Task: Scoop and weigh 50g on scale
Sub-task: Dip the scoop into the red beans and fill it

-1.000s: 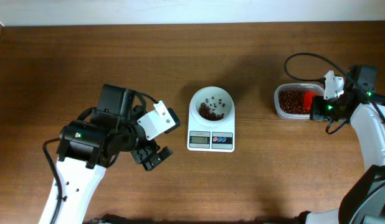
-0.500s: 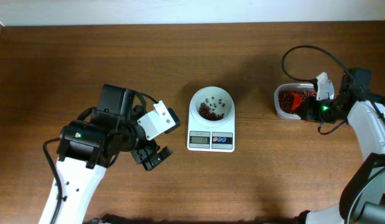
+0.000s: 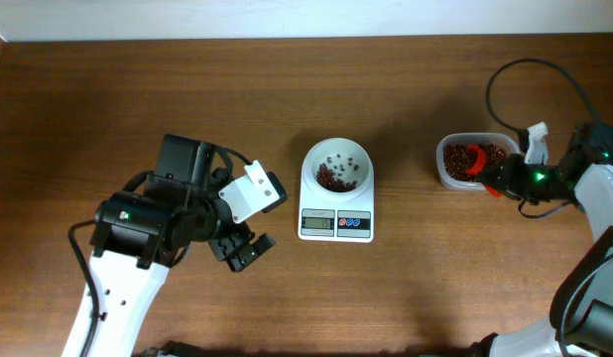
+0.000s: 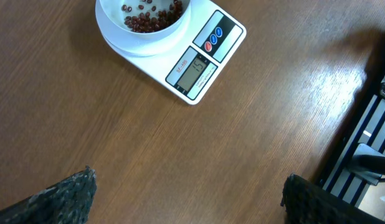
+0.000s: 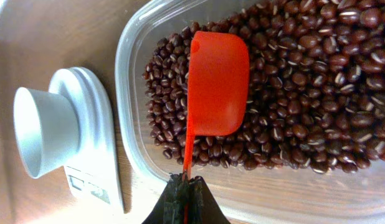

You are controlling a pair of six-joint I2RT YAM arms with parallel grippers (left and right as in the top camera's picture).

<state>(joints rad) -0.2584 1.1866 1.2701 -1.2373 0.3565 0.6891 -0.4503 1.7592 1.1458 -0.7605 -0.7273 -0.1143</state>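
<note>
The white scale (image 3: 336, 226) sits mid-table with its round bowl (image 3: 336, 166) holding a small heap of red beans; it also shows in the left wrist view (image 4: 199, 62) and the right wrist view (image 5: 86, 143). A red scoop (image 5: 218, 87) lies over the beans in the clear tub (image 5: 127, 93), and no beans show on its red face. My right gripper (image 5: 185, 183) is shut on the scoop's thin handle. Overhead, the scoop (image 3: 474, 159) is inside the tub (image 3: 445, 178), with the right gripper (image 3: 497, 179) at the tub's right side. My left gripper (image 4: 189, 177) hangs open, left of the scale (image 3: 242, 248).
Bare wooden tabletop surrounds the scale. A black cable (image 3: 515, 74) loops above the right arm. A white wall edge (image 3: 306, 15) runs along the table's far side. Dark framework (image 4: 367, 137) shows past the table edge in the left wrist view.
The right arm moved the scoop leftward across the tub, then its wrist drew back to the right. The left arm and scale stayed still.
</note>
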